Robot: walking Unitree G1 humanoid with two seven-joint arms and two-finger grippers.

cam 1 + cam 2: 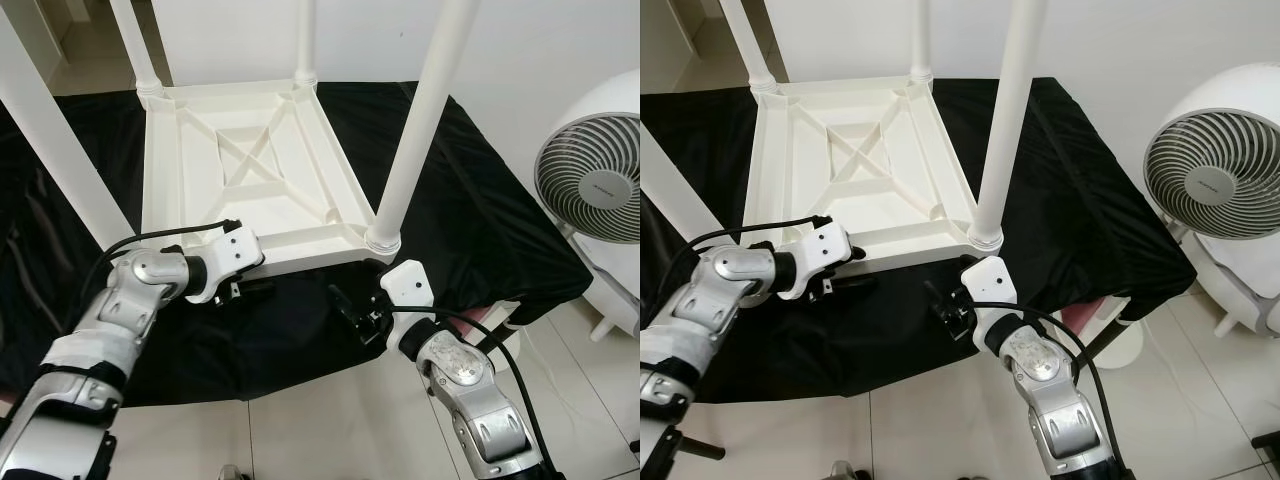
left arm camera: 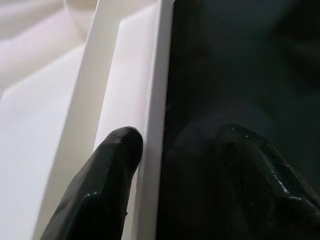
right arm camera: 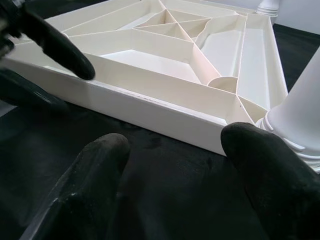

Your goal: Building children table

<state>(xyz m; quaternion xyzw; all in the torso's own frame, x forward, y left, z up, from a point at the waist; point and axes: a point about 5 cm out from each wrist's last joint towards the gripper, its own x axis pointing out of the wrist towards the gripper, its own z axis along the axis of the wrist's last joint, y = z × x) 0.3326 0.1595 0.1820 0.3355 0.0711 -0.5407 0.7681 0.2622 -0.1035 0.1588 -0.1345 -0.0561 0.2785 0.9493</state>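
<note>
While the white children's table [image 1: 255, 175] lies upside down on a black cloth [image 1: 470, 200], its ribbed underside faces up, with an X-shaped brace in the middle. White legs stand up from its corners: the near right leg [image 1: 420, 110] rises from its collar just beside the right hand, the near left leg [image 1: 50, 150] slants up at the left edge, and two far legs [image 1: 135, 45] rise at the back.

Left hand [image 2: 175, 150]: straddles the table's near rim. One black finger [image 2: 107, 175] lies on the inner side of the white rim wall; the other finger [image 2: 260, 170] sits on the outer side over the dark cloth. Fingers part-way apart with the rim between them; cannot tell whether they press on it. In the right wrist view the same hand shows at the rim's far end.

Right hand [image 3: 175, 185]: fingers spread wide, holding nothing. It hovers low over the black cloth, just short of the near rim, pointing at the table's near right corner beside the leg collar [image 3: 295, 130].

Arms: left forearm [image 1: 110, 320] comes in from the lower left, wrist bent toward the rim's left part. Right forearm [image 1: 470, 390] comes up from the lower right, wrist angled inward toward the corner.

Surroundings: cloth covers a low surface over a pale tiled floor [image 1: 330, 430]. A white fan [image 1: 595, 180] stands to the right, apart from the cloth's edge.
</note>
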